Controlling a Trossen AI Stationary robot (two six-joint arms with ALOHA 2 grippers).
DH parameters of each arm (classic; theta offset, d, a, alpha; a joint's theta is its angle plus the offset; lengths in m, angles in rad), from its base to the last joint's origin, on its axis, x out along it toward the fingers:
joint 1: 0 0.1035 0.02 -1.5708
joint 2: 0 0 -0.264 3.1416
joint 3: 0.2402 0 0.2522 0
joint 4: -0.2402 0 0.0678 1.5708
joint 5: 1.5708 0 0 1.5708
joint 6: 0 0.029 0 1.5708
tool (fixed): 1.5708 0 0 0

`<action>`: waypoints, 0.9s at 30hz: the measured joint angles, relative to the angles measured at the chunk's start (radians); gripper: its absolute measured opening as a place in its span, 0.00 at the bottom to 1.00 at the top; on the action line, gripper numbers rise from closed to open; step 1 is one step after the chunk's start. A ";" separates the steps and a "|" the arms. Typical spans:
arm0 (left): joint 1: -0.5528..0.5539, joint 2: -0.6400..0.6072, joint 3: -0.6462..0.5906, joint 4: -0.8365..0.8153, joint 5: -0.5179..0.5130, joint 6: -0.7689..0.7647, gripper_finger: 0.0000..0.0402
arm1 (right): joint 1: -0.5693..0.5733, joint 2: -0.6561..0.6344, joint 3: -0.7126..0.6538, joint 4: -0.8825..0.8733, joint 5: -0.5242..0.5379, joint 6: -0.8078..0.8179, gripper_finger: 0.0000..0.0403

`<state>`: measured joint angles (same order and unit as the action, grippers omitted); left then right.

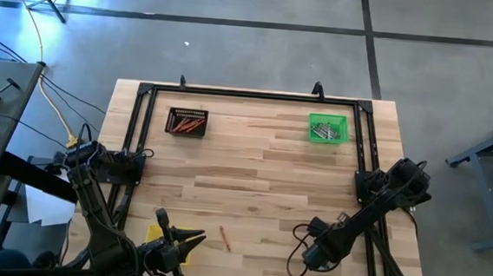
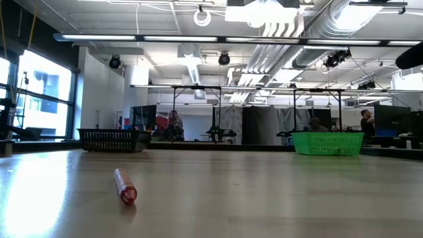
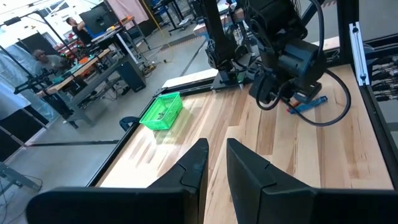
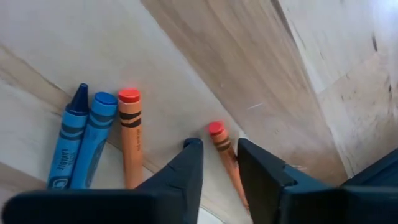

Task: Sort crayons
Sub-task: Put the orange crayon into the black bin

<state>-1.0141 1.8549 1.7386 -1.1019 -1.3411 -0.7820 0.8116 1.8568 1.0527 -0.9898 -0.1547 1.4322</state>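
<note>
Hanging low over the desk near its front right edge, right gripper pointing down with fingers narrowly parted, straddling an orange crayon whose long axis is running up between them (three more lying just beside). Waiting at front left, left gripper narrow and holding nothing, nearer a lone crayon
</note>
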 joint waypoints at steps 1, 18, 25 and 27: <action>0.000 0.000 0.000 0.000 0.000 0.000 0.11 | 0.000 0.000 0.000 0.004 0.000 -0.004 0.22; 0.000 0.000 0.000 0.000 0.000 0.000 0.11 | -0.032 -0.017 0.000 0.003 0.022 -0.106 0.01; 0.005 0.000 0.000 0.000 0.000 -0.001 0.11 | -0.033 -0.165 -0.005 -0.034 0.208 -0.022 0.00; 0.013 0.000 0.000 0.000 0.000 -0.001 0.11 | -0.033 -0.227 -0.005 -0.031 0.304 0.002 0.00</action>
<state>-1.0013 1.8549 1.7386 -1.1015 -1.3415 -0.7826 0.7784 1.6294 1.0481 -1.0211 0.1496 1.4339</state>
